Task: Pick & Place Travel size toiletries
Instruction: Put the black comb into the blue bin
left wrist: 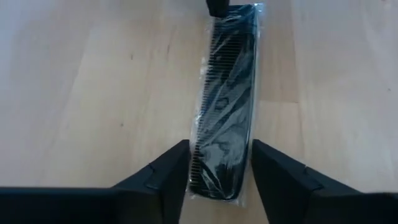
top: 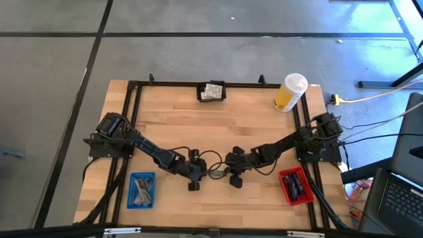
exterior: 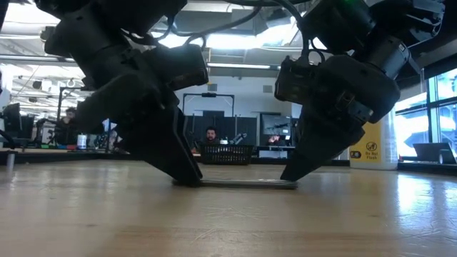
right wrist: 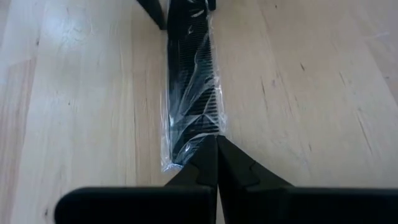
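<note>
A black comb in a clear plastic sleeve (top: 216, 173) lies flat on the table, a little in front of its middle, between my two grippers. My left gripper (left wrist: 219, 152) is open, with one finger on each side of the comb's left end (left wrist: 214, 180). My right gripper (right wrist: 216, 142) is shut at the comb's right end. Silvery sachets lie in a small black basket (top: 211, 91) at the far edge. Grey sticks lie in the blue tray (top: 141, 190), and dark tubes lie in the red tray (top: 295, 185). My left gripper's fingers (left wrist: 177, 165) stand close against the two long sides of the comb's end, slanting down from the table's left. Whether they touch it I cannot tell. My right gripper's shut fingertips (right wrist: 205, 155) rest on the sleeve's right end (right wrist: 186, 146), slanting down from the table's right. The comb (exterior: 246, 183) stays flat on the table.
A tall yellow container with a white cap (top: 289, 92) stands at the far right corner. A black frame (top: 132, 119) runs along the table's sides. Bare wood (top: 211, 132) lies between the basket and the grippers. A person sits in the room behind (exterior: 211, 135).
</note>
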`<state>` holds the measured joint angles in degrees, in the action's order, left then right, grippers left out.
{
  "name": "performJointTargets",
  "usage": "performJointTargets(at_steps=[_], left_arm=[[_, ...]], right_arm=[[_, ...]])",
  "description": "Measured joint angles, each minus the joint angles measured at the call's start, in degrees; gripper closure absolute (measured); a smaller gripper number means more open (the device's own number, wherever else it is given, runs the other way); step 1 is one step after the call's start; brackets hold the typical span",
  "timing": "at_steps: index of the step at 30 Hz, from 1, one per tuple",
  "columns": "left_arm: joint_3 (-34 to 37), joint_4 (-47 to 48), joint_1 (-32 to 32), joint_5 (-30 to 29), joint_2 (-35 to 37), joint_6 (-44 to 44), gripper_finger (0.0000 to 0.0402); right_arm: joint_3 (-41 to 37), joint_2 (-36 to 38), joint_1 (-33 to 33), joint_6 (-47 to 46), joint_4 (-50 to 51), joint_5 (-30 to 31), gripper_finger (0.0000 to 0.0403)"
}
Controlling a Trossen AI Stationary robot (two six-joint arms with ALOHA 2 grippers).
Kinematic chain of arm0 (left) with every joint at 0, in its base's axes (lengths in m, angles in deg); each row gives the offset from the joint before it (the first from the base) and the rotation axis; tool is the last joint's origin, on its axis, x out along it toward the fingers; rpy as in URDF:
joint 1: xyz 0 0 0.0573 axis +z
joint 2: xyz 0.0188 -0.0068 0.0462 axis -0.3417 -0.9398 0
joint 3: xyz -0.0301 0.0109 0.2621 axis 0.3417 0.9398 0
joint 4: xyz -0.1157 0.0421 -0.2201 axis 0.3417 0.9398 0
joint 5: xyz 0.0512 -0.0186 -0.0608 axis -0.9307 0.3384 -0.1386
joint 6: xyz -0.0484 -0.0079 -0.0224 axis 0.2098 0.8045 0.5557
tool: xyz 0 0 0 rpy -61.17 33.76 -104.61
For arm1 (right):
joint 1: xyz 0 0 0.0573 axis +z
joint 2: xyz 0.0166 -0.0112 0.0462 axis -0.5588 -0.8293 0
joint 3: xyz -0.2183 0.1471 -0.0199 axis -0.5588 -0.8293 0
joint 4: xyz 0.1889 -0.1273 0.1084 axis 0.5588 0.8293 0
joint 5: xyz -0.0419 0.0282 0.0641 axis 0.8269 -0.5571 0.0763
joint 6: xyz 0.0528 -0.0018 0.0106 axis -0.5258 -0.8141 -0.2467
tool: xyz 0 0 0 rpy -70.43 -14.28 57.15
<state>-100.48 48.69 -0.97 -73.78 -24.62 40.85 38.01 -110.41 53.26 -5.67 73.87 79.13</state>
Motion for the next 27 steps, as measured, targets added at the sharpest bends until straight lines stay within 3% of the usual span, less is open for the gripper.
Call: performJointTargets(at_steps=[19,24,27], left_arm=[[0.2,-1.0,0.2,0.1,-0.1,-4.1,0.0395],[0.1,-1.0,0.3,1.4,0.0,-3.6,0.0399],[-1.0,-0.7,0.7,5.4,0.0,-2.7,0.0399]], right_arm=[[0.0,0.0,0.0,0.6,0.0,-0.1,0.0403],[0.0,0.0,0.0,0.7,0.0,-0.1,0.0403],[0.0,0.0,0.0,0.8,0.0,-0.2,0.0403]])
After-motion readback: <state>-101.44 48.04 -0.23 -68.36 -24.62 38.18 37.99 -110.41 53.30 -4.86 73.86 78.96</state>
